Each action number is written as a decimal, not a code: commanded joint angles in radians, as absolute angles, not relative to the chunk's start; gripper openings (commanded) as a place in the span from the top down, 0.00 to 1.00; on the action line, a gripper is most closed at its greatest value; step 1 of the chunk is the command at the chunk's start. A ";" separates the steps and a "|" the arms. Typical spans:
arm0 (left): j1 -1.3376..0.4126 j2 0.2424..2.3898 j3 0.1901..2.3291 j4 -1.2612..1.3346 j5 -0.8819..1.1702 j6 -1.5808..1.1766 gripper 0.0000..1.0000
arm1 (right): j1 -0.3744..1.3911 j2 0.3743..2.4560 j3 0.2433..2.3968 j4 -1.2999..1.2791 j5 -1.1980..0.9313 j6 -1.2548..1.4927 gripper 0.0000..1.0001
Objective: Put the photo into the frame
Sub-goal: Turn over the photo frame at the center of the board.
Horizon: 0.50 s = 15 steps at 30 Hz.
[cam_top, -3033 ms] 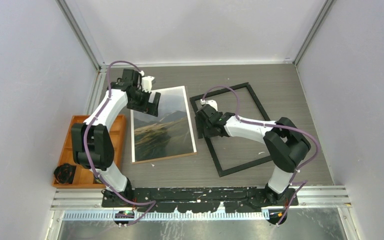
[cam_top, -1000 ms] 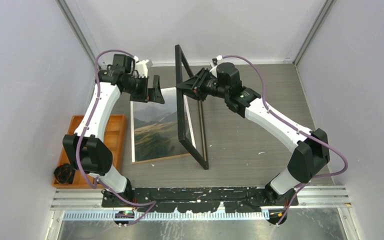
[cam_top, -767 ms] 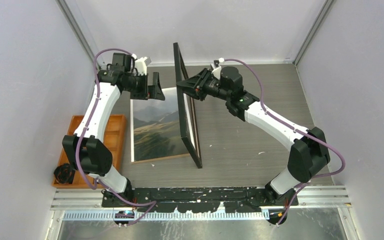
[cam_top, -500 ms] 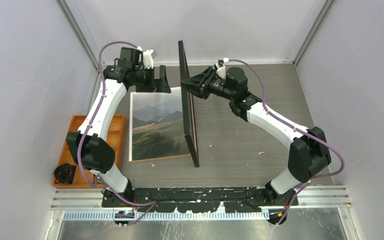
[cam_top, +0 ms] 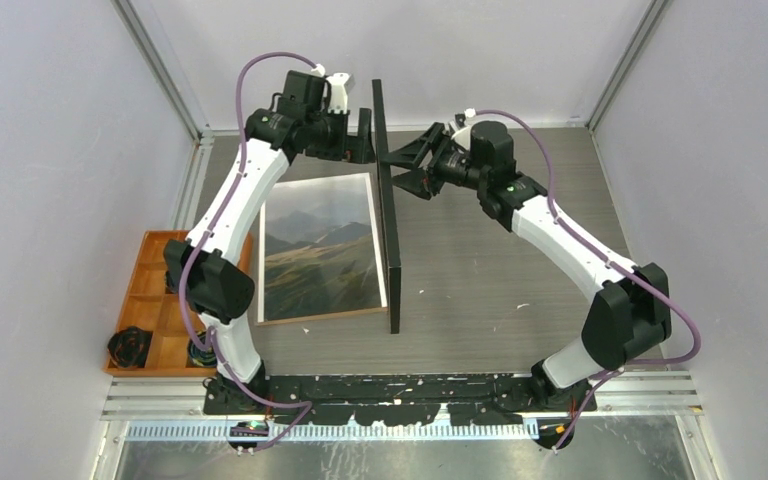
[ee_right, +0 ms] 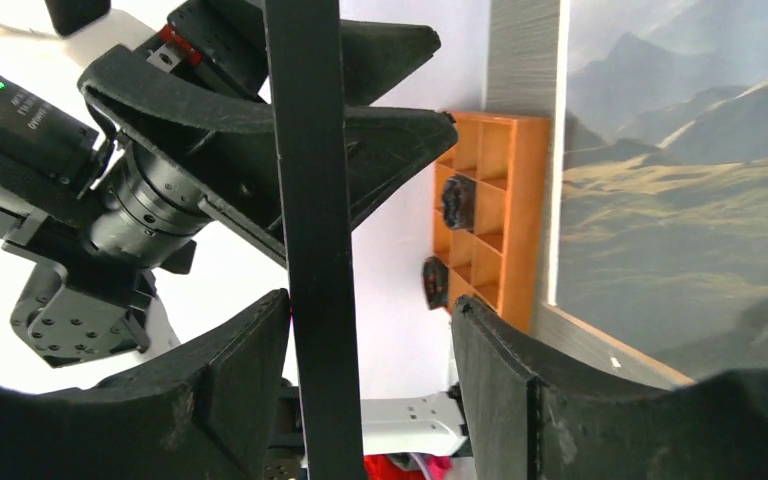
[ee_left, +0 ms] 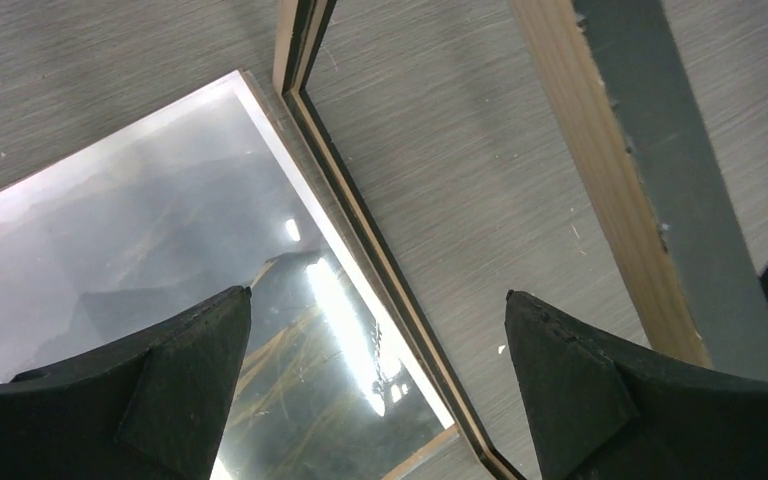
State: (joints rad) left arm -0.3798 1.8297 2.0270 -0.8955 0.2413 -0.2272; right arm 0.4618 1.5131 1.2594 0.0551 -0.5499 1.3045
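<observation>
Frame [cam_top: 388,200]: stands up on its edge, upper rail between the right gripper [ee_right: 372,300] fingers
Right fingers: apart, loose round the rail
Left gripper [ee_left: 378,300]: fingers wide apart, holding nothing
Photo [cam_top: 320,250]: flat on the table [cam_top: 480,260] under the left fingers
Do it well: I think tip the frame down slowly over the photo

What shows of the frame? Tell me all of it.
The frame is a large, thin-railed empty rectangle, black in front, pale wood behind. It stands almost upright on one long edge on the table, beside the right edge of the photo. Its top rail sits between the fingers of the open right pincer, a gap on one side; the open left pincer hovers opposite.
</observation>
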 commanded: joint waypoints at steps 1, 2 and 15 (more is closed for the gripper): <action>-0.400 1.860 2.087 -0.903 0.186 -0.212 0.00 | 0.452 1.457 1.390 -0.229 -0.549 1.120 0.34; -0.405 1.868 2.092 -0.904 0.182 -0.211 0.00 | 0.452 1.454 1.419 -0.280 -0.536 1.085 0.33; -0.428 1.910 2.061 -0.896 0.116 -0.167 0.00 | 0.451 1.484 1.596 -0.527 -0.547 0.930 0.32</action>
State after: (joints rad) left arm -0.4187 1.8965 2.0491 -0.9020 0.1440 -0.1955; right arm 0.4541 1.4948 1.5238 -0.4652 -0.5220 0.9825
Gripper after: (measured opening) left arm 0.996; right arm 0.681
